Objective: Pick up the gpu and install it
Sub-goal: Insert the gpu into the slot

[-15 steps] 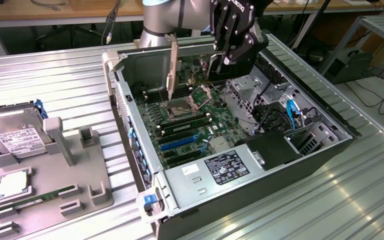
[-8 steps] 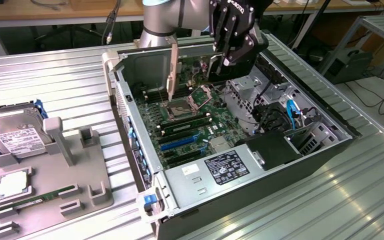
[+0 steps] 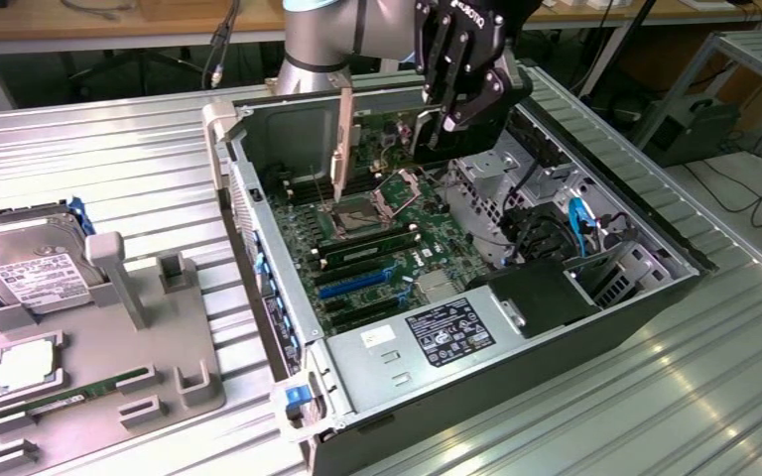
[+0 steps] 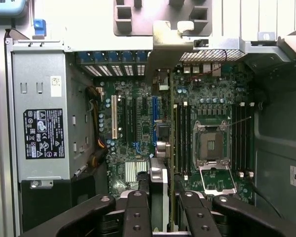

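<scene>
At the exterior view's upper centre, the partly closed gripper (image 3: 467, 104) clamps the gpu (image 3: 345, 144) on edge above the motherboard (image 3: 421, 213), bracket end leftward of the jaws, with the blue expansion slots (image 3: 354, 285) lower in frame.

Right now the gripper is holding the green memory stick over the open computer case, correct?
No. The gripper holds the gpu, not the memory stick, which lies on the grey holder in the exterior view. The rest stands: over the open computer case.
</scene>
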Motion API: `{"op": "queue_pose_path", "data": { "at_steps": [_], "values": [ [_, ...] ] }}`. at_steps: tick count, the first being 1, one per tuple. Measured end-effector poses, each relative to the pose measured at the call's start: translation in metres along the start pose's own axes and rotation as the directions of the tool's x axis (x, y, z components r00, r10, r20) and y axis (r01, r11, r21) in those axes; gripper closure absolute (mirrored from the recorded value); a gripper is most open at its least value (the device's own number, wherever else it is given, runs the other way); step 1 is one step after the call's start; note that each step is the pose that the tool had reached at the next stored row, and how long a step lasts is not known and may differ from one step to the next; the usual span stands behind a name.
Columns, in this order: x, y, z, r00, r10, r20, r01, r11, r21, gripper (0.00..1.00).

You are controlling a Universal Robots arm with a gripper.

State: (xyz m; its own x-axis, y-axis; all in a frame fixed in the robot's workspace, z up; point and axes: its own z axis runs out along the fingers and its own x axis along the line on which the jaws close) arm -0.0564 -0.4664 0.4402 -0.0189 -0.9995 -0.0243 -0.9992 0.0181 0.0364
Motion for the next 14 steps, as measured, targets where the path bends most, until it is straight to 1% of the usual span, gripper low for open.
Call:
{"op": "queue_pose_path", "data": {
  "at_steps": [4,14],
  "values": [
    [0.0,-0.0001,0.0021,1.0,0.0,-0.0001,0.0,1.0,-0.0021,0.72],
    [0.0,-0.0008,0.0208,1.0,0.0,-0.0001,0.0,1.0,-0.0026,0.72]
  ]
}}
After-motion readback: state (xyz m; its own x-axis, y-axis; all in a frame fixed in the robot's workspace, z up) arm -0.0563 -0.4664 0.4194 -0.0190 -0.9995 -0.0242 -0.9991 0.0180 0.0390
